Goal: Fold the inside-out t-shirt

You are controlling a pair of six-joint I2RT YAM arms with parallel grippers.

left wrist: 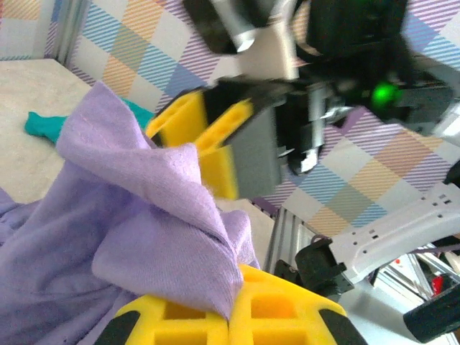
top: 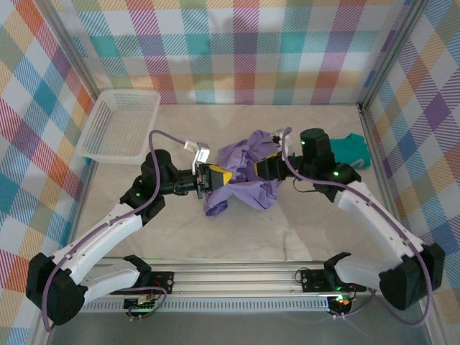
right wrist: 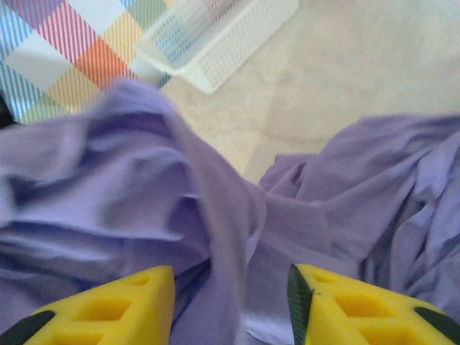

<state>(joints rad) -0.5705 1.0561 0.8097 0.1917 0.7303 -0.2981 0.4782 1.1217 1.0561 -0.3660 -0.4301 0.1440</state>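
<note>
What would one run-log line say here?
left gripper: shut on lavender cotton t-shirt | right gripper: open around a fold | state: bunched, not folded

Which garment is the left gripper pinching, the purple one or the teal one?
The purple t-shirt, bunched mid-table: the left gripper is shut on a fold. The teal garment lies apart, far right, untouched.

No readable text or labels anywhere

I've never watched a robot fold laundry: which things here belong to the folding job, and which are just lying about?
In the job:
lavender t-shirt
left gripper
right gripper

Just lying about:
teal garment
white mesh basket
</note>
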